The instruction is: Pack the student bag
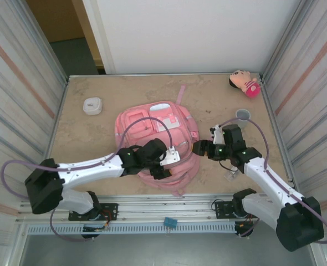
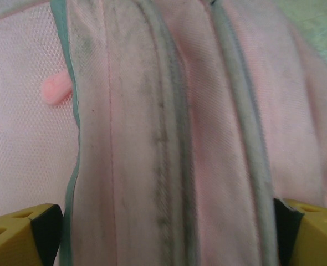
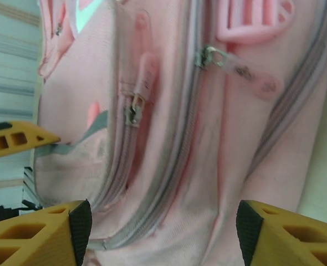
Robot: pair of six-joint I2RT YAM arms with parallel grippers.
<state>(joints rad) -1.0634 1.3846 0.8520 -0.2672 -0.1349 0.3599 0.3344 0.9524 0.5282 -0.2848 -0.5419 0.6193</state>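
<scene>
The student bag (image 1: pixel 152 124) is a large pink backpack lying flat in the middle of the table, front pockets up. My left gripper (image 1: pixel 163 162) hovers over the bag's near end. Its yellow fingers (image 2: pixel 44 230) stand wide apart, and pink fabric (image 2: pixel 169 138) with grey zipper lines runs between them, unpinched. My right gripper (image 1: pixel 198 147) is at the bag's right edge. It is open too, its fingers (image 3: pixel 80 224) spread on either side of a zippered seam (image 3: pixel 169 177). Two zipper pulls (image 3: pixel 133 113) sit higher up. A left finger (image 3: pixel 19 138) shows in the right wrist view.
A small white round case (image 1: pixel 92 105) lies left of the bag. A pink plush doll (image 1: pixel 244 83) sits in the far right corner, with a grey cup (image 1: pixel 243 114) nearer. Ribbed walls close in both sides, and a metal rail (image 1: pixel 169 208) runs along the near edge.
</scene>
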